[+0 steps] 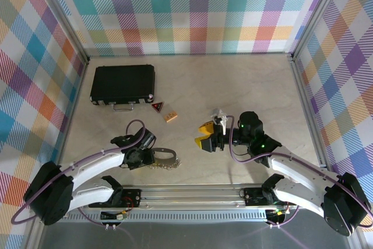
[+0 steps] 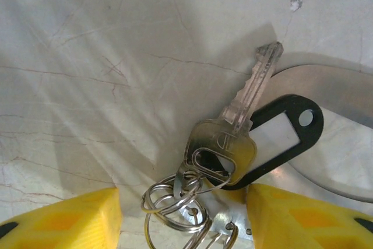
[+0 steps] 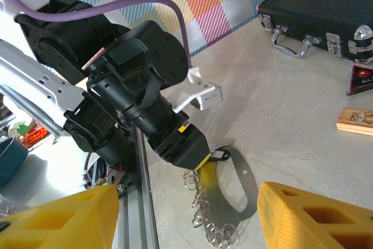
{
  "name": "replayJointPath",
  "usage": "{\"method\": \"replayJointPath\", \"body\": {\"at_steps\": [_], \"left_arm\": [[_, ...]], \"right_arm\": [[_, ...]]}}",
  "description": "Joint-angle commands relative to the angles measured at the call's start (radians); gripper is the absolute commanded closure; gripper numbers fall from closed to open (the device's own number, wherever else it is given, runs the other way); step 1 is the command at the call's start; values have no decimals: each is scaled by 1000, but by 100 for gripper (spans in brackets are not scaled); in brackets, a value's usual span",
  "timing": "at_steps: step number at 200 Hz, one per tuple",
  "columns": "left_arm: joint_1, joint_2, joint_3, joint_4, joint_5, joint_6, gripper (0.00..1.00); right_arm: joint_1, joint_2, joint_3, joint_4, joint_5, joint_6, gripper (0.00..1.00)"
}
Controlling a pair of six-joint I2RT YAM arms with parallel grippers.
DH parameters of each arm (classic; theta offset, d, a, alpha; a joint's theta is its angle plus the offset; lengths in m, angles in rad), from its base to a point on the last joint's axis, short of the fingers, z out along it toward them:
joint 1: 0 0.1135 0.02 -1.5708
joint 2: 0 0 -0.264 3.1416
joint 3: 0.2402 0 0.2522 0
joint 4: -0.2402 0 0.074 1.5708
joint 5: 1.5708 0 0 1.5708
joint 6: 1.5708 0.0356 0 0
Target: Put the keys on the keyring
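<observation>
Ok so here's where I think this gets sketchy. The left end effector [image 2: 183,199] is down at the bench [image 2: 105,56] with its yellow fingers [image 2: 64,220] apart, straddling a messy clump of wire rings [image 2: 169,205]. There's a clear gap on the left-hand side, so nothing is clamped. The keys [image 2: 224,144] lie flat by the near edge of the bench. The one clear key points away from the wrist, and its head overlaps one end of the key tag, the little black oval with the pale middle. A big flat metal loop [image 2: 332,83] sits partly under that oval too. My worry is that if the fingers pinch here, they catch a couple of loose rings instead of a key, and the whole bunch swivels or skates on the smooth top. Or they trap key and keyring together, leaving nothing free to thread. The right end effector [image 1: 204,134] sits well apart to the right, fingers spread with nothing between them. It'd have to come into a very tight spot, so the two bumping each other looks like a real risk.
</observation>
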Motion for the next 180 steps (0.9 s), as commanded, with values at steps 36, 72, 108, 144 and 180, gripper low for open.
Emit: {"method": "replayJointPath", "body": {"at_steps": [36,72,108,144,180], "left_arm": [[-64,114,103,400,97,68,47],[-75,102,117,387,86,72,51],[-79,137,145,393,92,96,51],[-80,150,188,330,72,162,54],[-80,232,308,149,77,346,58]], "right_arm": [[-13,-26,-18,14,-19,4,36],[-17,-29,-21,19,-24,9,36],[-19,-30,-21,21,-24,9,36],[-22,-38,-26,20,-18,8,36],[-25,-19,-23,21,-23,15,36]]}}
